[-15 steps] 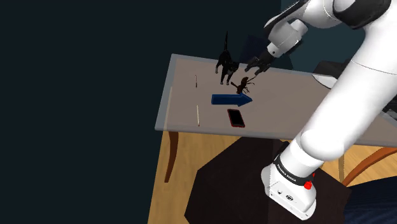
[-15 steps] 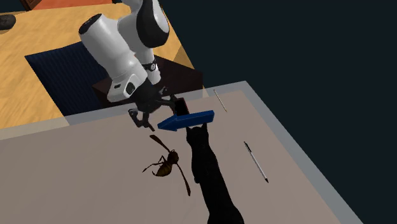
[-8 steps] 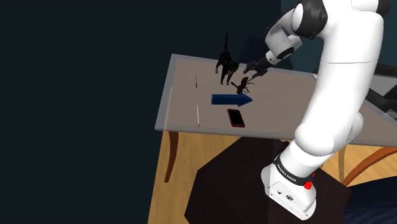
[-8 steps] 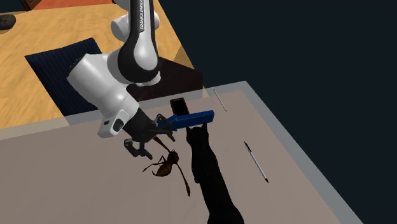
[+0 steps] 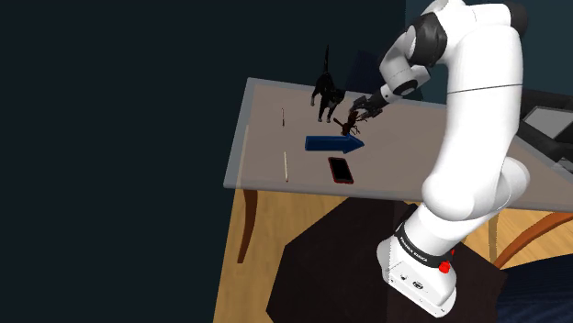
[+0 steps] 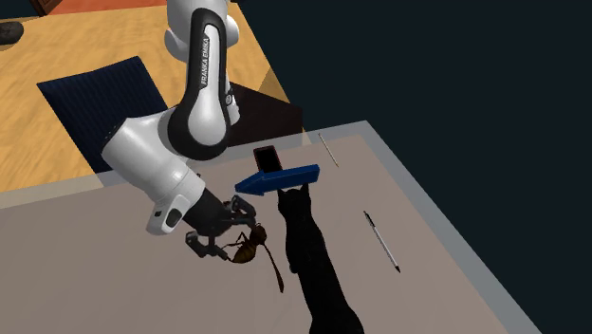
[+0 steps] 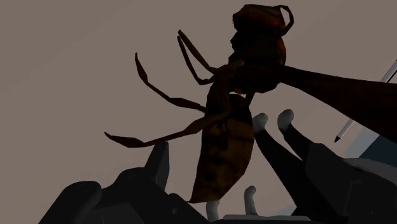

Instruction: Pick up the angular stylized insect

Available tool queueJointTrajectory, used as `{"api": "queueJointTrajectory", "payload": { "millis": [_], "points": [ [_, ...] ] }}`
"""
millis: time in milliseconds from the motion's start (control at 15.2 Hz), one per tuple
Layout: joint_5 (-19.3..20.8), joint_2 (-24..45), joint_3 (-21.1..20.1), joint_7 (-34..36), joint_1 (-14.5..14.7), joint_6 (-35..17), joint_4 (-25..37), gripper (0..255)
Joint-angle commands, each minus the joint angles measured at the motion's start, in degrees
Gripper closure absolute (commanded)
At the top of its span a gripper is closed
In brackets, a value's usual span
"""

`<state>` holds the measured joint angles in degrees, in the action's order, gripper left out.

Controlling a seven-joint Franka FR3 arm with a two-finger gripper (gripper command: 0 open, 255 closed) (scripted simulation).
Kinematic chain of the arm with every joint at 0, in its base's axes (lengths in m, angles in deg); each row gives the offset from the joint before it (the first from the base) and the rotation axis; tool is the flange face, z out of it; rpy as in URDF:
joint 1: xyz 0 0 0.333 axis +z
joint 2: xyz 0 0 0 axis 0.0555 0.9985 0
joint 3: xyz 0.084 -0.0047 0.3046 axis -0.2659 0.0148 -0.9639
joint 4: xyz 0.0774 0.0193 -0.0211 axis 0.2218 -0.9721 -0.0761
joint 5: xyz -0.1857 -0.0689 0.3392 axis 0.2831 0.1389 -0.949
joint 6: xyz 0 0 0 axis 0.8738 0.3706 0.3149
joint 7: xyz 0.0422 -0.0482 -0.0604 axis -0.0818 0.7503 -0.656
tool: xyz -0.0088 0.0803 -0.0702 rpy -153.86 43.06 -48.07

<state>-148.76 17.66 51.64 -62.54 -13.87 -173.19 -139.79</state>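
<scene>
The dark reddish-brown, angular wasp-like insect figure [image 7: 224,149] lies on the grey-brown table top [image 6: 104,275], directly in front of the black two-finger gripper [image 6: 228,231]. In the wrist view the two fingers [image 7: 159,167] stand apart, so the gripper is open and it holds nothing. The long abdomen of the insect lies between the fingers, with its pointed end toward the palm. The thick thorax and the head are a little beyond the fingertips. The thin legs spread out past one finger, and a long dark wing goes out past the other finger. I cannot tell if a finger already touches the body.

I judge this insect to be light and stiff. Its legs, wings and feelers are very thin and probably break or bend easily, so they are not good places to hold. The better place seems to be the abdomen or the thorax, with one finger on each flat side. The faceted surface may be a little slippery. Because the figure is so light, it may slide or turn on the table if one finger meets it before the other.

A black cat figure [image 6: 308,256] stands beside the gripper, near enough that a finger could knock against it.
</scene>
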Motion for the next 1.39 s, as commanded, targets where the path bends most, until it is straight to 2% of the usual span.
{"api": "queueJointTrajectory", "payload": {
  "millis": [0, 132, 198, 792, 1320],
  "points": [
    [-1.17, 1.2, -0.63, -1.01, -0.48, -0.36, 0.29, 0],
    [-1.47, 1.52, -0.8, -1.29, -0.61, -0.46, 0.35, 0],
    [-1.48, 1.56, -0.81, -1.28, -0.63, -0.44, 0.41, 255],
    [-1.48, 1.52, -0.8, -1.29, -0.61, -0.46, 0.35, 255],
    [2.89, -2.77, 1.5, 2.76, 1.13, 1.08, -0.13, 255]
  ]
}}
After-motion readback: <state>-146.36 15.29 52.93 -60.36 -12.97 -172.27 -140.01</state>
